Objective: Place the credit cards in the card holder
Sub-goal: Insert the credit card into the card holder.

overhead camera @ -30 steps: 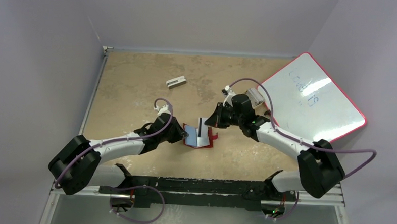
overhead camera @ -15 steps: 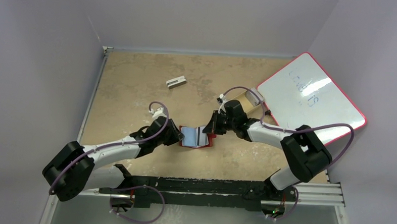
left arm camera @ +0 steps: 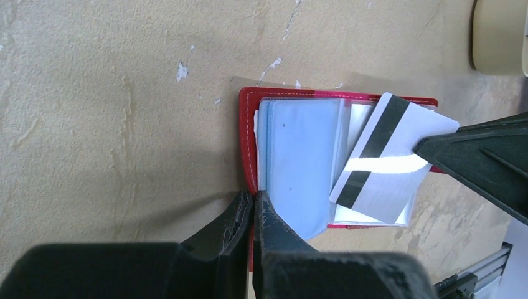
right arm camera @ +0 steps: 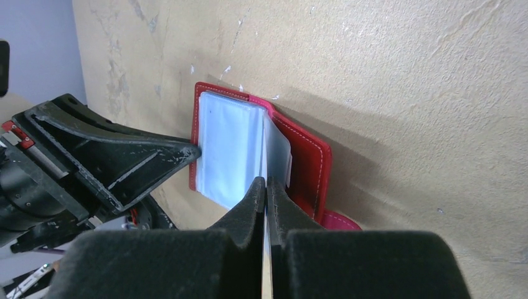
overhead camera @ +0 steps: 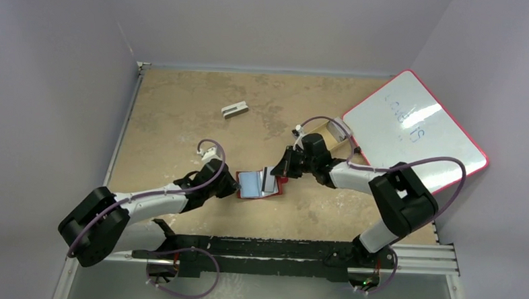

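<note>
On the beige mottled counter [overhead camera: 169,118], a small grey-white block [overhead camera: 234,109] is seen far back, well apart from everything else. The left pincer [overhead camera: 233,186] [left arm camera: 252,202] is pressed together on the left edge of the red leather-like folding card holder [overhead camera: 255,186] [left arm camera: 248,124], so that edge is pinched. The card holder is laid open and flat near the counter's middle, between the two arms, with pale bluish clear sleeves [left arm camera: 299,162] showing inside. A silver-white card with a black stripe [left arm camera: 386,163] [overhead camera: 268,180] is held tilted over the holder's right half and is not yet tucked into a sleeve. Whether it touches the sleeves cannot be told. The card's right end is pinched by the right pincer [overhead camera: 278,172] [right arm camera: 266,187], with the card seen edge-on between the closed fingers in the right wrist view. A tan open rectangular box is partly hidden behind the right arm, just beside a red-rimmed whiteboard [overhead camera: 417,129] at the counter's right edge.
</note>
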You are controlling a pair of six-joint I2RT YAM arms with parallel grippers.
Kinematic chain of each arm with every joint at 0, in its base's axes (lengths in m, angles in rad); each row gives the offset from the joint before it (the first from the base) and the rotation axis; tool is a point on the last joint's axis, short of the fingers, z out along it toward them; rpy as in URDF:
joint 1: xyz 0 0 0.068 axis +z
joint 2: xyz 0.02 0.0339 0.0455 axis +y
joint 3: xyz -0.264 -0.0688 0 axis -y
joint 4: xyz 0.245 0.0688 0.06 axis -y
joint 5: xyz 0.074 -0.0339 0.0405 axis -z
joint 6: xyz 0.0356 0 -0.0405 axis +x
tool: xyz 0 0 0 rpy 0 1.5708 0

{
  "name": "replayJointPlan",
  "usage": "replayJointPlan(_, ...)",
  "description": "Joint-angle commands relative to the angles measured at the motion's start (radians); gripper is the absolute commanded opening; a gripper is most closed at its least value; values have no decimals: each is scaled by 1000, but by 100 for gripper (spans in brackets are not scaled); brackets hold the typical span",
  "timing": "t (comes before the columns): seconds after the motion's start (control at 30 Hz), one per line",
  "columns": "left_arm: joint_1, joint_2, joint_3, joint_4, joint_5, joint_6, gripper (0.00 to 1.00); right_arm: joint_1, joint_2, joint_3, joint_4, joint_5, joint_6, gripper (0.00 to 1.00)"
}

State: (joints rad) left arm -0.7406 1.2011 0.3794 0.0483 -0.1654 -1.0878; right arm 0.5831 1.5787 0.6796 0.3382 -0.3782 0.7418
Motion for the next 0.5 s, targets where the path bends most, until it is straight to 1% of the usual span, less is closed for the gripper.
replayJointPlan(0.0, -2, 29, -14, 48, -20, 26, 0, -5, 21, -15, 84, -54, 29, 0)
replayJointPlan(0.47, -1, 49, -25, 69, -25, 20, 0, -4, 103, -15, 139, -80, 36, 0)
